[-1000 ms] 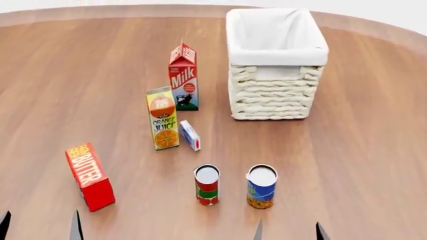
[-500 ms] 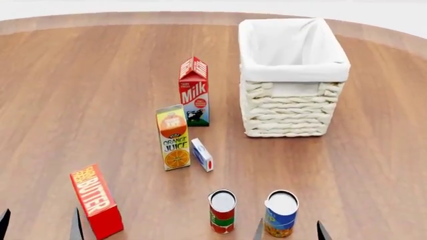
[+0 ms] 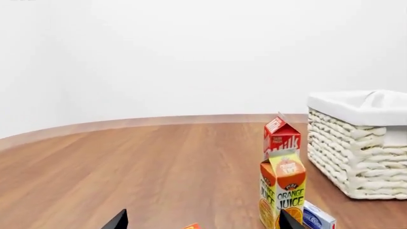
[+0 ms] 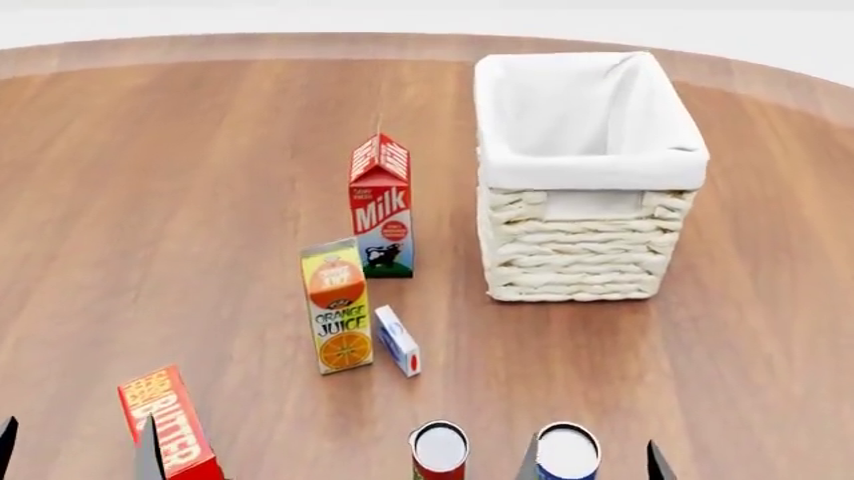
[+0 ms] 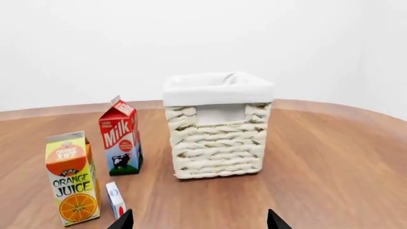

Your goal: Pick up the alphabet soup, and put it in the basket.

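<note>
Nothing picked yet, whole task left.
Alphabet soup (image 4: 567, 453) stands on the tabletop (image 4: 174, 200) at the near edge, btwn my right gripper (image 4: 589, 462) tips; both grippers spread wide, empty. Basket (image 4: 587, 235) is well beyond and holds nothing I can see.

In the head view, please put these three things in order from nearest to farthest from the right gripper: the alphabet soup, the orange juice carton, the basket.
1. The alphabet soup, right between the right gripper fingertips at the near edge.
2. The orange juice carton, farther out and to the left.
3. The basket, farthest, at the back of the table.
</note>
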